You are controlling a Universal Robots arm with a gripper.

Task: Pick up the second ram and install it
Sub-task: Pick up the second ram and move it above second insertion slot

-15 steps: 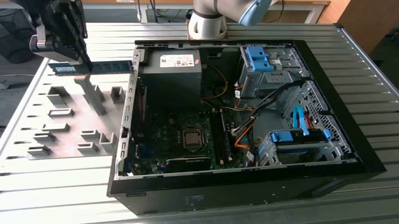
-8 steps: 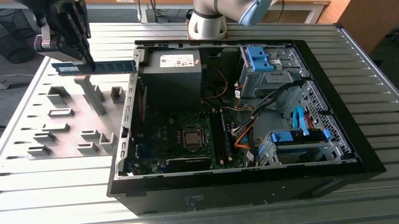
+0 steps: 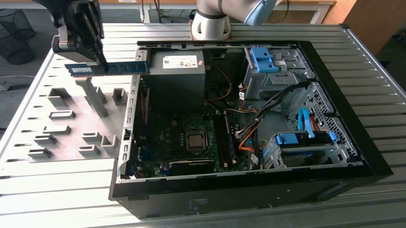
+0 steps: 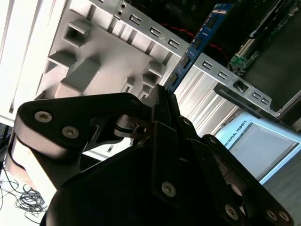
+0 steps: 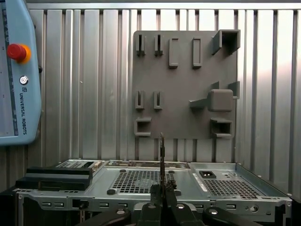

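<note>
I see the ribbed metal table (image 3: pixel 63 199) carrying the open black boxy case (image 3: pixel 254 199), with the matte grey holder plate (image 3: pixel 70 133) beside it. My black gripper (image 3: pixel 94 61) is clamped on the thin blue-green ram (image 3: pixel 123 67). The ram hangs level above the plate, one end at the case's wall.

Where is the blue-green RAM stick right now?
In the exterior view's upper left, the blue-green RAM stick is held level in the black gripper beside the grey holder plate, one end by the open black computer case.

One ram (image 3: pixel 123 67), one gripper (image 3: pixel 94 61), one case (image 3: pixel 222 197)
</note>
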